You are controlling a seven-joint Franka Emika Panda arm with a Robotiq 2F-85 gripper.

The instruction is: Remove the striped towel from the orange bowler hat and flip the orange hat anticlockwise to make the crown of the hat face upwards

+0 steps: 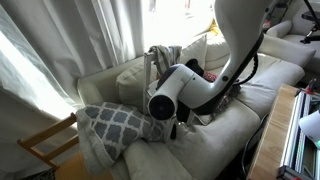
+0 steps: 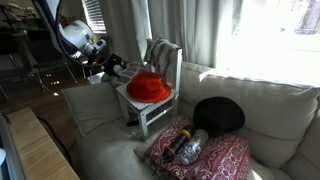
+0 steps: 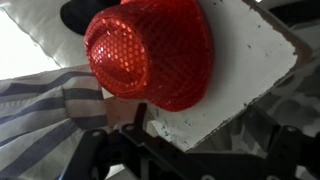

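The orange-red sequined hat (image 3: 150,55) sits on the white seat of a small chair (image 3: 245,70), crown up. It also shows in an exterior view (image 2: 150,87). The striped towel (image 3: 40,115) lies off the hat, beside its brim in the wrist view, and hangs over the chair's back in an exterior view (image 2: 160,50). My gripper (image 3: 210,135) hovers in front of the chair's edge, open and empty, touching neither hat nor towel. In an exterior view it (image 2: 103,62) is just beside the chair.
The chair stands on a cream sofa (image 2: 280,110). A black hat (image 2: 220,115) and a patterned cushion (image 2: 205,155) with a bottle lie beside it. A grey patterned cushion (image 1: 115,125) lies near the arm. A wooden table edge (image 2: 40,150) runs in front.
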